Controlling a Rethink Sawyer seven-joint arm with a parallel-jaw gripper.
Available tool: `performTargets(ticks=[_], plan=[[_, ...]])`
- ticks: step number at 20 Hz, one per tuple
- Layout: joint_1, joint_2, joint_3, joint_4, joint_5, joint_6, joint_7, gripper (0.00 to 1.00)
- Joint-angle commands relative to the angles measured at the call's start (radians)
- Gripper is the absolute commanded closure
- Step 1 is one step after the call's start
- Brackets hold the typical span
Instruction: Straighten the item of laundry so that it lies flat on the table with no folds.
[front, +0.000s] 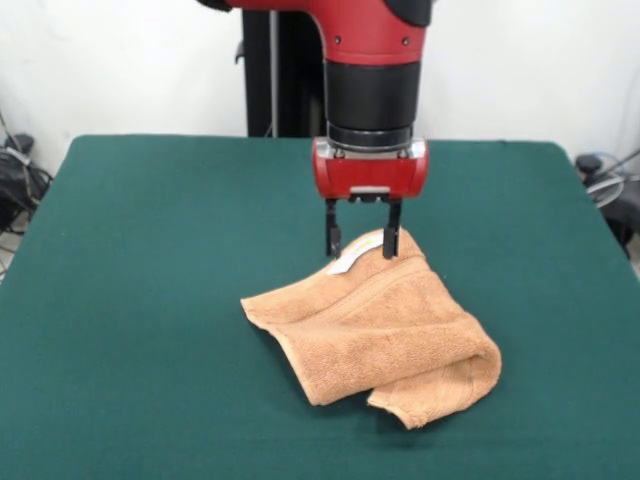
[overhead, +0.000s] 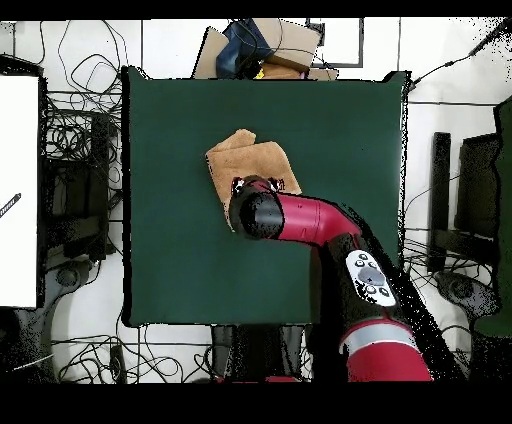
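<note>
I see the tan towel (front: 375, 335) lying folded over itself near the middle of the green tabletop (front: 130, 300). My pincer (front: 361, 243) stands upright well above the middle of the towel, fingers apart.
</note>
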Motion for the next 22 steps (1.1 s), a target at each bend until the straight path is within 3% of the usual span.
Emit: performTargets(ticks=[1,10,11,22], plan=[[-0.001,0.047,0.003,-0.062,0.025,-0.025,0.162,0.00],[0.000,0.067,-0.006,-0.088,0.011,-0.034,0.157,0.00],[0.002,0.069,-0.007,-0.094,0.010,-0.032,0.157,1.00],[0.007,0.083,-0.017,-0.110,0.003,-0.041,0.159,1.00]])
